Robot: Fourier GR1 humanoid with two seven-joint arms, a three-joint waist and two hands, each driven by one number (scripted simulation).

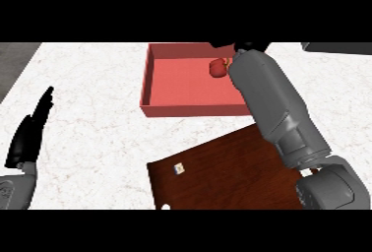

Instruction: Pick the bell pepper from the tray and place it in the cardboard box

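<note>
Red bell pepper [217, 68] shows inside the red cardboard box [190, 110], a little right of its middle, toward the back, and just beside the right hand [249, 47]. The forearm hides that hand's grip, so from here I cannot tell whether it holds the pepper or has released it. The sound move, it seems, is to let go only once the pepper is down on the box floor, then lift straight up clear of the wall. The dark wooden tray [218, 172], carrying a small label [178, 169], lies nearer the robot. The left hand [29, 133] rests far left, fingers straight, over the white marbled counter [94, 98].
</note>
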